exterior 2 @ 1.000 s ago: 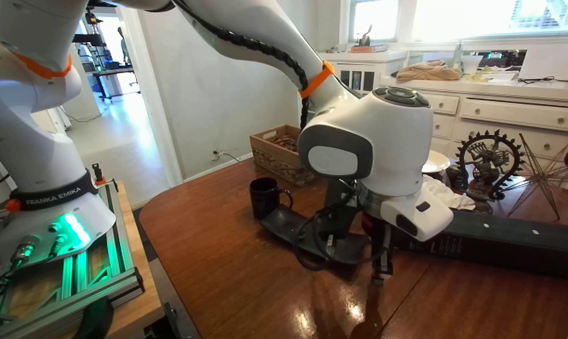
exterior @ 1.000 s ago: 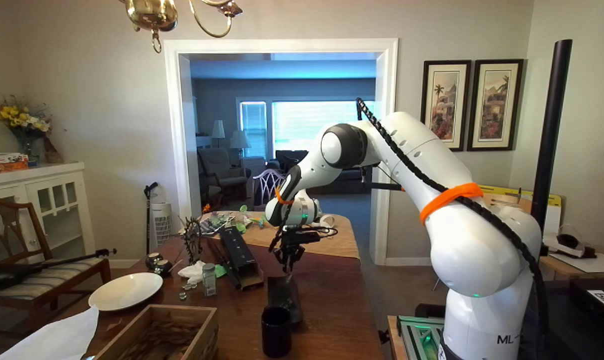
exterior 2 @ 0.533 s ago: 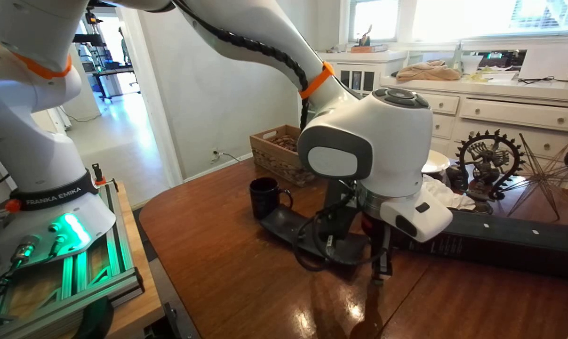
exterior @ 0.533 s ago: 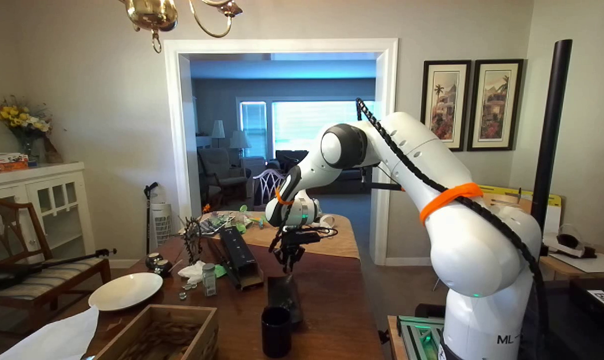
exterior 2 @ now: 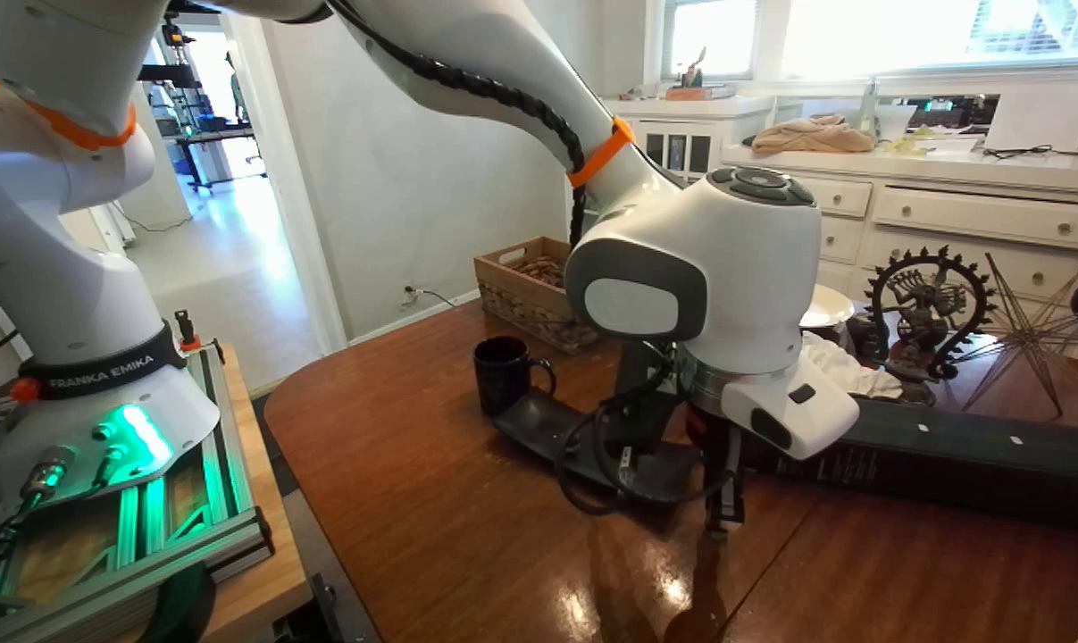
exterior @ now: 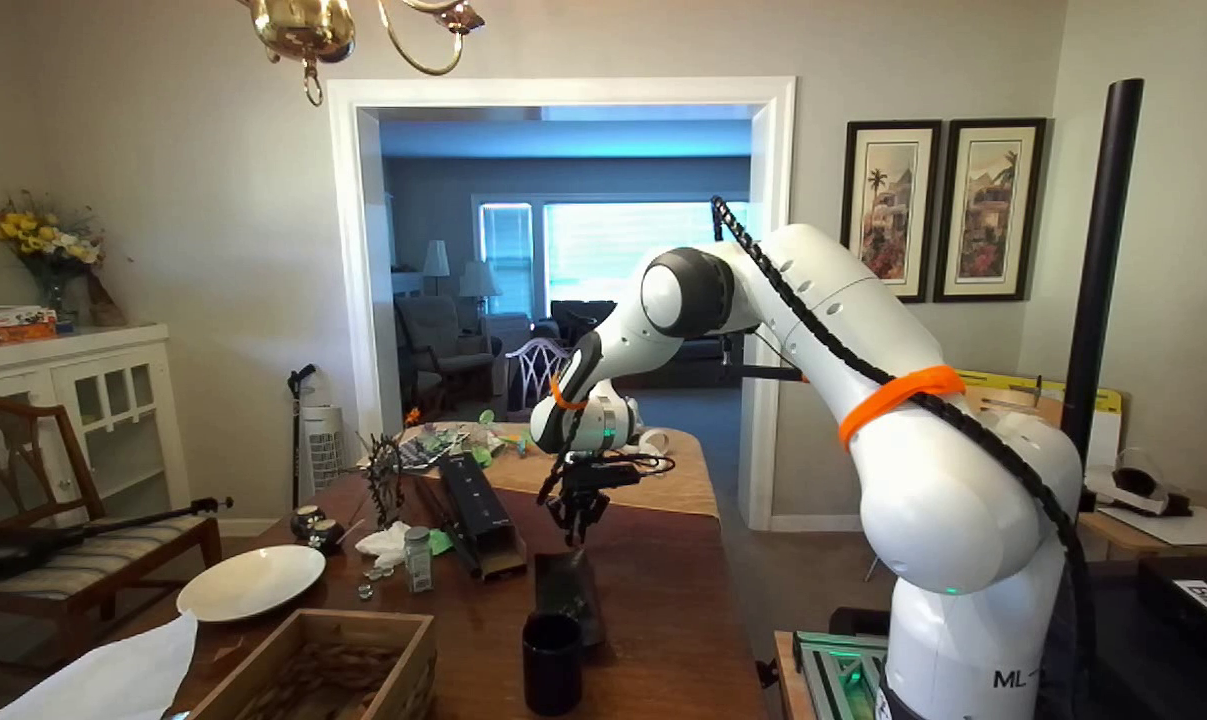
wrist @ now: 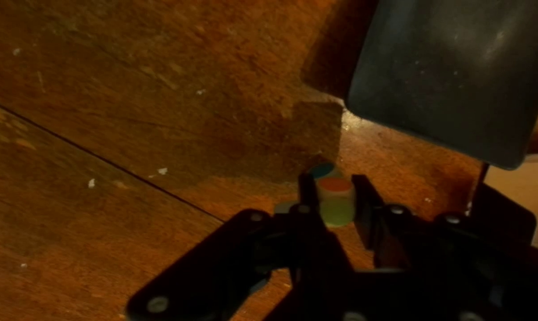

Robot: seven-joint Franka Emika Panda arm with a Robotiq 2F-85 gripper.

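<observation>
While the arm (exterior 2: pixel 753 268) reaches out over the wooden table (exterior 2: pixel 396 500), its gripper (wrist: pixel 334 191) points down just above the surface, well in from the long edge on the robot's side. The fingers (wrist: pixel 363 203) are drawn in to the width of a small pale block (wrist: pixel 336 210), pinched between their tips. That block shows a red-orange spot, a green one and a dark blue one; the wrist view is dim and soft, so it could be more than one piece.

Near the tips but apart from them is one end of a black curved dish (wrist: pixel 447 80). Just beside the dish's opposite end a black mug (exterior 2: pixel 501 375) stands upright, toward the table's rounded corner by the robot's base (exterior 2: pixel 65 429). A wooden crate (exterior 2: pixel 539 299) sits beyond the mug, toward the short edge at that end. Between the gripper and the long edge away from the robot lies a long black box (exterior 2: pixel 940 460). A white plate (exterior: pixel 251 582) rests close to that same edge, with a small jar (exterior: pixel 418 560) between plate and box. A tan cloth (exterior: pixel 653 490) covers the end opposite the crate.
</observation>
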